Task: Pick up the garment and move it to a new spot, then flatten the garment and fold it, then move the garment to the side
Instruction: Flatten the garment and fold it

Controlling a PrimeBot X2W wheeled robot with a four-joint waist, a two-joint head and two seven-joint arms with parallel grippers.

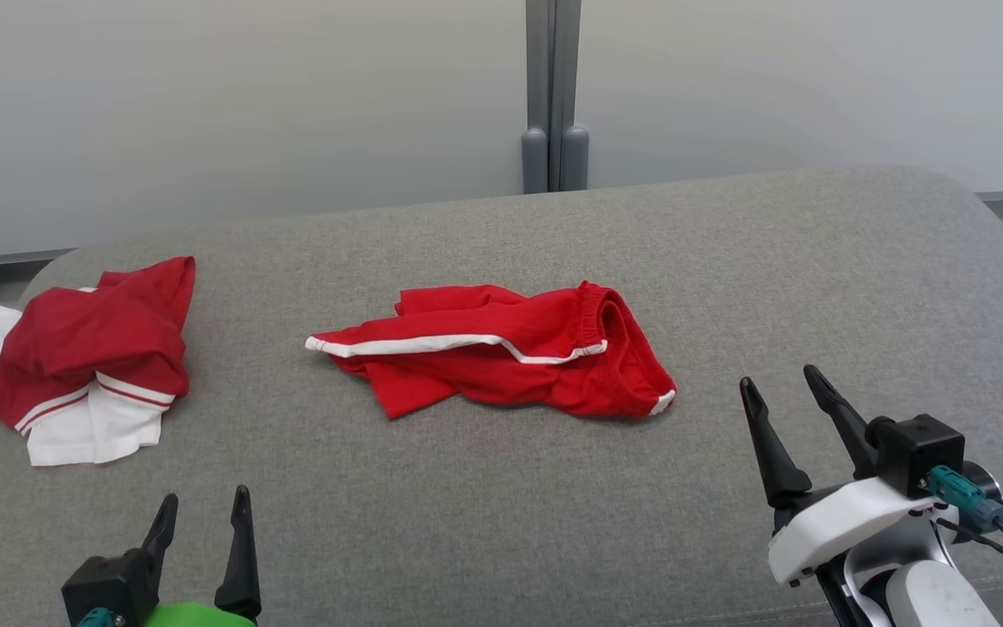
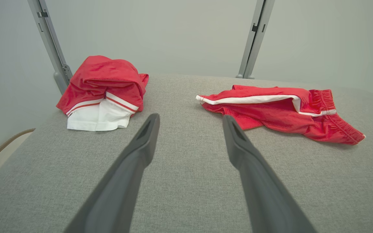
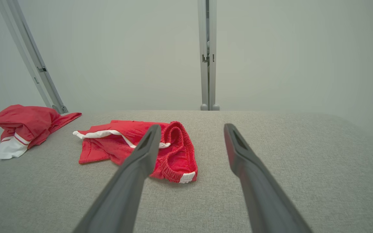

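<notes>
Grey upholstery (image 1: 501, 522) lies bare around the crumpled red shorts (image 1: 501, 361); left gripper (image 1: 207, 495), right gripper (image 1: 778, 376): fingers spread.

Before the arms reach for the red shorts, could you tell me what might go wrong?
The red shorts lie crumpled with layers overlapping, so the open right gripper may pinch only one layer.
A red and white garment sits at the left edge of the grey surface; the left gripper could snag it.
</notes>
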